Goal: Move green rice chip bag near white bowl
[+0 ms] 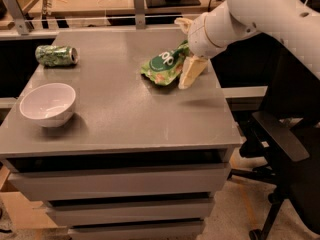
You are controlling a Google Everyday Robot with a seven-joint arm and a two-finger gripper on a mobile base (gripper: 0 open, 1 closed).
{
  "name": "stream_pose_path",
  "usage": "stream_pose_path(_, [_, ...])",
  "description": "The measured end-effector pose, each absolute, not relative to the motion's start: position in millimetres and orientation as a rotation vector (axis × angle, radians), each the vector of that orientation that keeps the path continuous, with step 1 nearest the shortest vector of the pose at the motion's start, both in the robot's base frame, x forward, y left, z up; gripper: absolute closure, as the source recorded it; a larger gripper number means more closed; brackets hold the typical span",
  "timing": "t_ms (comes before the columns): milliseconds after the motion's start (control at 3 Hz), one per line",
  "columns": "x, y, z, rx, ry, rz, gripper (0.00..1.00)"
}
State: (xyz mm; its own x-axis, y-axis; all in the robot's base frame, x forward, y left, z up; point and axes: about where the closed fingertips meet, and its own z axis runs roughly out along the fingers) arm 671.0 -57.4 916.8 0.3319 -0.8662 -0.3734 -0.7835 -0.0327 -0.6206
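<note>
Tabletop point(125, 116), right edge: pincer point(182, 54) at green rice chip bag point(162, 66), hold unclear; white bowl point(47, 104) well apart, front-left.

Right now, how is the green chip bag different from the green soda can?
The green rice chip bag is crumpled and floppy; the green soda can is a smooth round tube lying on its side. The bag sits toward the right of the gray table, with the gripper at its right end; the can lies at the far left corner with the white bowl near it. Both are green and rest on the same tabletop.
</note>
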Motion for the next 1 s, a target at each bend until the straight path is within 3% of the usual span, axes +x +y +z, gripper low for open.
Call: stream_pose_path(1000, [708.2,-46.0,896.3,-1.998,1.361,-0.322,0.0])
